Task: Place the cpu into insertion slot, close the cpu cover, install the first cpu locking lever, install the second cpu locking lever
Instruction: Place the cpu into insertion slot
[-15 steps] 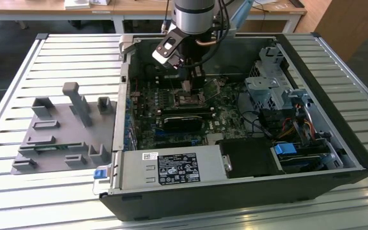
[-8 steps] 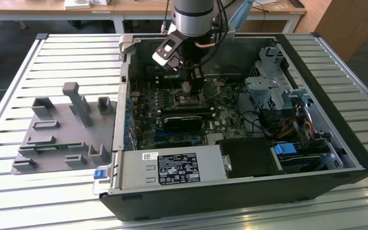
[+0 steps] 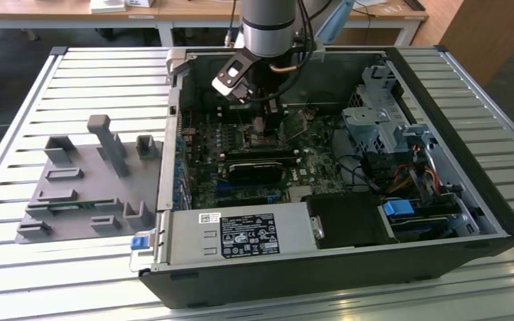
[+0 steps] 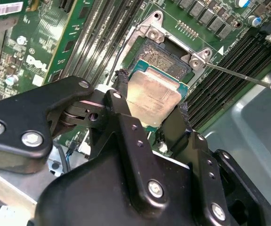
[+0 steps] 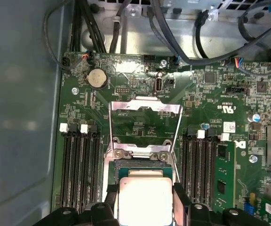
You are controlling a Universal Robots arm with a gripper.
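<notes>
Step one in hand: pincer (image 4: pixel 152 94) clenched on cpu (image 4: pixel 155 100), fingers (image 4: pixel 122 82) on opposite edges. Chip directly over insertion slot (image 4: pixel 166 56), slightly tilted; seated or not, cannot tell. cpu cover (image 5: pixel 126 106) open, standing up at an angle off board, not closed. Locking lever (image 4: pixel 239 75) free, sticking out, not latched. Judgement: cover and both levers left. Arm (image 3: pixel 270 23) drops near-vertical from upper centre of exterior view into computer case (image 3: pixel 471 200) on worktop (image 3: pixel 105 73), wrist pointing down at board
</notes>
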